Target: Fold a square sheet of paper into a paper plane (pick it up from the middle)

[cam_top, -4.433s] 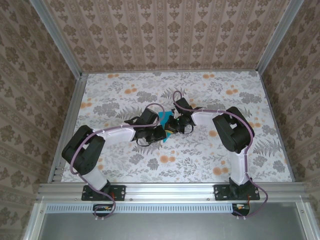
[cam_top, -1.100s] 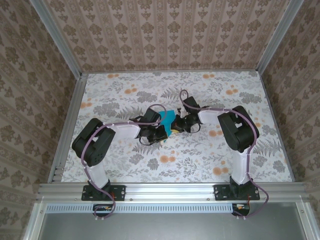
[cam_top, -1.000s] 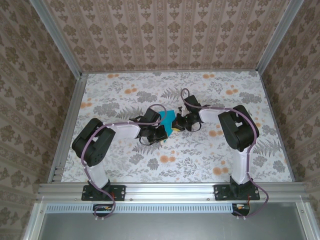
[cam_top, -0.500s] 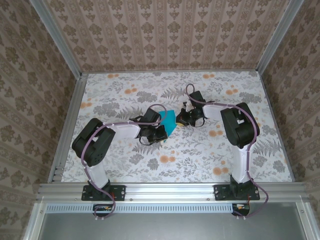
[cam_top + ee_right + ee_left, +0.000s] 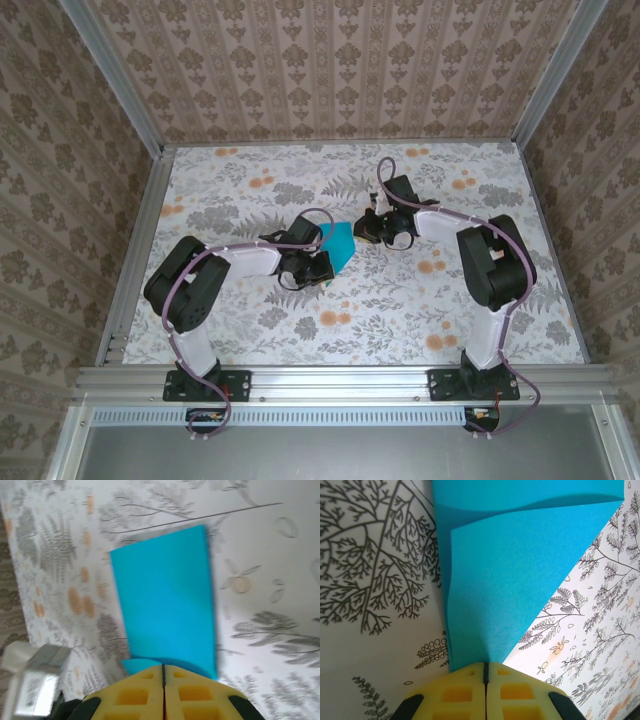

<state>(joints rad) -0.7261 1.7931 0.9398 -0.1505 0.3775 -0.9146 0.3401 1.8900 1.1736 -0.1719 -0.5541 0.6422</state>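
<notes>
The square sheet of paper (image 5: 338, 243) is turquoise and lies folded over on itself at the middle of the floral table. My left gripper (image 5: 326, 264) is shut on its near corner. In the left wrist view that corner of the paper (image 5: 520, 580) narrows into the closed yellow pads of the left gripper (image 5: 484, 666), with an upper layer bowing over a lower one. My right gripper (image 5: 364, 230) is shut at the sheet's right end. In the blurred right wrist view the paper (image 5: 165, 605) stretches away from the closed right gripper (image 5: 163, 667); whether it pinches the sheet I cannot tell.
The floral tabletop (image 5: 250, 330) is bounded by an aluminium rail on the left (image 5: 135, 250) and another along the near edge (image 5: 340, 380). Patterned walls rise at the back and on both sides. Both arms reach inward, elbows out.
My right gripper has slid back and to the right along the paper to its far end, and more of the sheet now shows. The left gripper has kept its place and grip.
</notes>
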